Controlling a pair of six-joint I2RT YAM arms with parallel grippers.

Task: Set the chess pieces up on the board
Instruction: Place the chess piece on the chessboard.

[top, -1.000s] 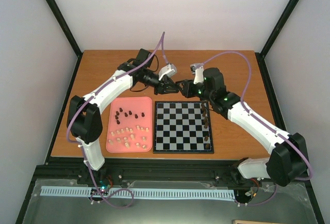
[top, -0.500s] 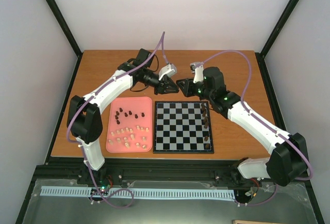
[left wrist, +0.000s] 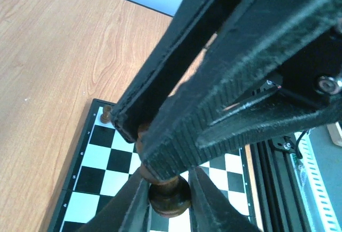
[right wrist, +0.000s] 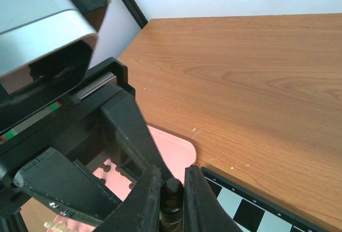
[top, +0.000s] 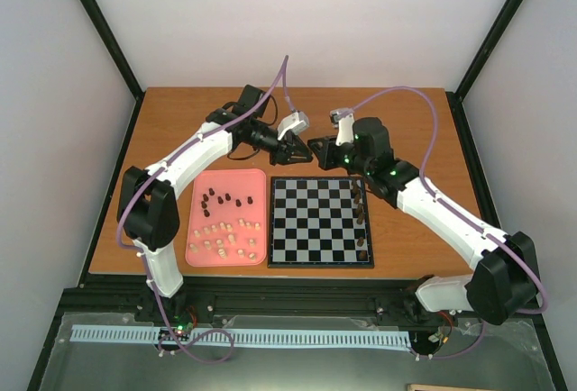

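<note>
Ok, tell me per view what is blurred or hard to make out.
Top external: evenly lit, tiny chess pieces too small to identify. Left wrist: left pincer's black fingers loom soft, dark brown chess piece sharper. Right wrist: grey housing top left blurred, wooden table crisp.

Pink tray (top: 258,180) w/ rounded corners lies flat on brown wood table (top: 424,121), left of centre. White walls (top: 297,22) on 3 sides, black frame posts (top: 104,26) at corners. White slotted strip (top: 270,338) runs along near edge, below table
</note>
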